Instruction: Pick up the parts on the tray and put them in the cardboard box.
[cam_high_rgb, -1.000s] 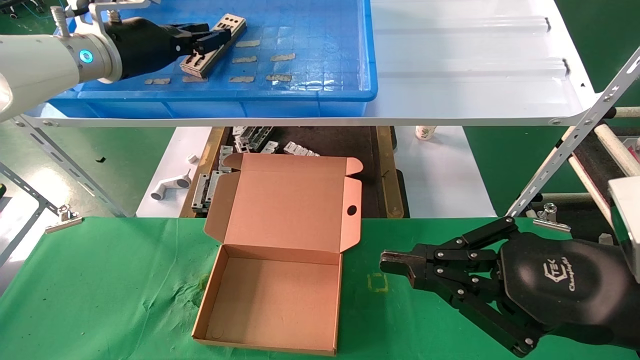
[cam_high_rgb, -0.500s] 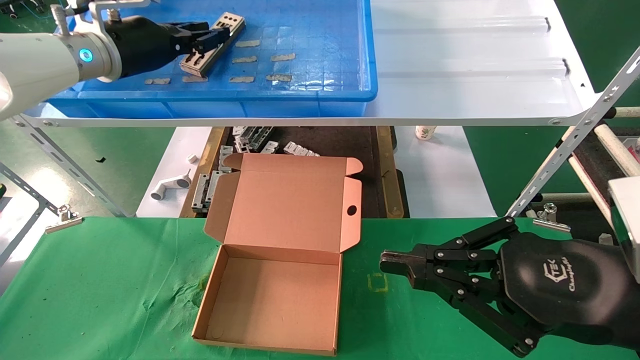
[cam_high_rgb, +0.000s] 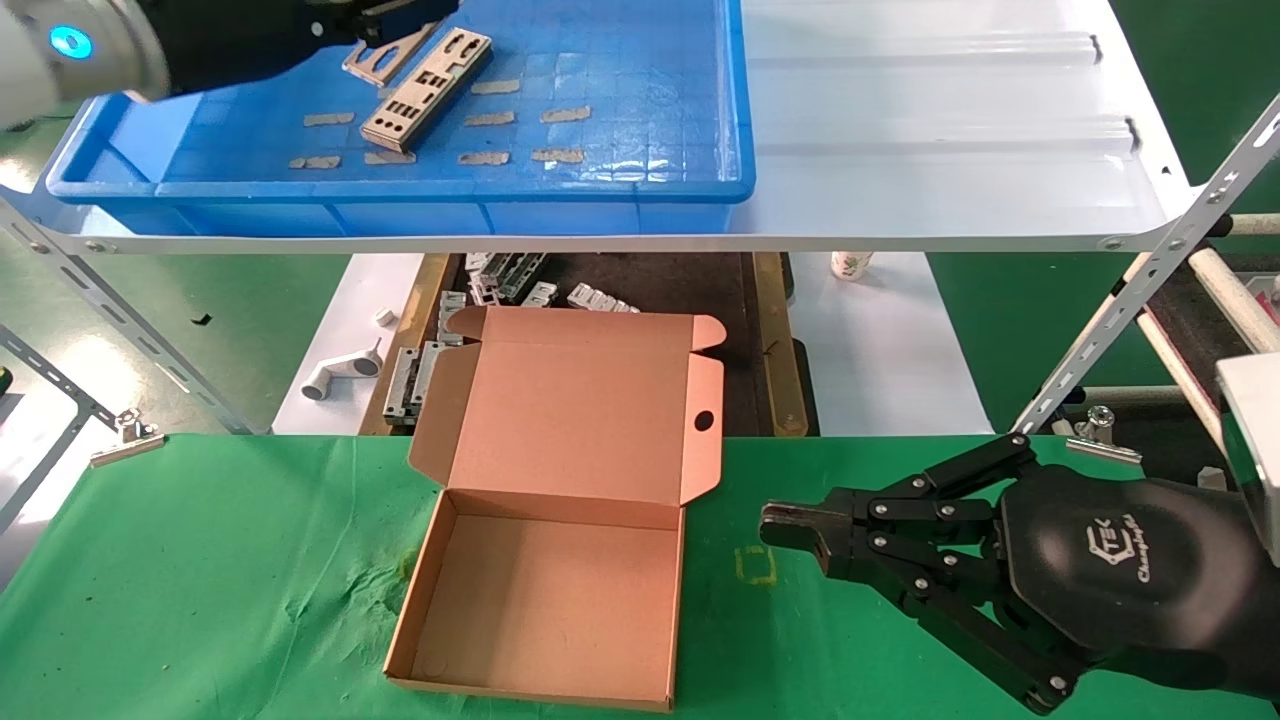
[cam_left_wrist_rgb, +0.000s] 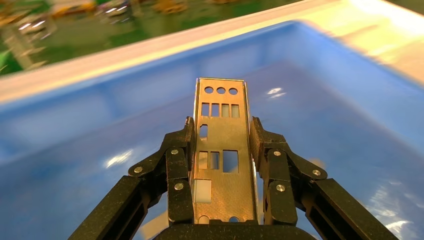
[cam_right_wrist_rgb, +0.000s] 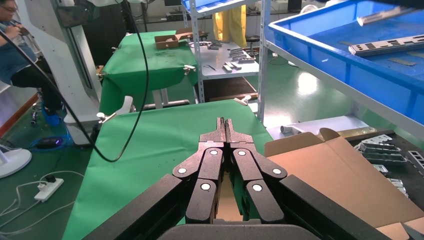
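Though thin and probably light, the punched metal part clamped by its long edges in the left pincer looks stiff and slick, so I judge a mid-length edge grip safest; it hangs above the far-left of the blue tray, where a second part lies flat. Nearer, the cardboard box sits open on the green tabletop. At near right the right pincer rests with fingers together, its housing marked "TEK".
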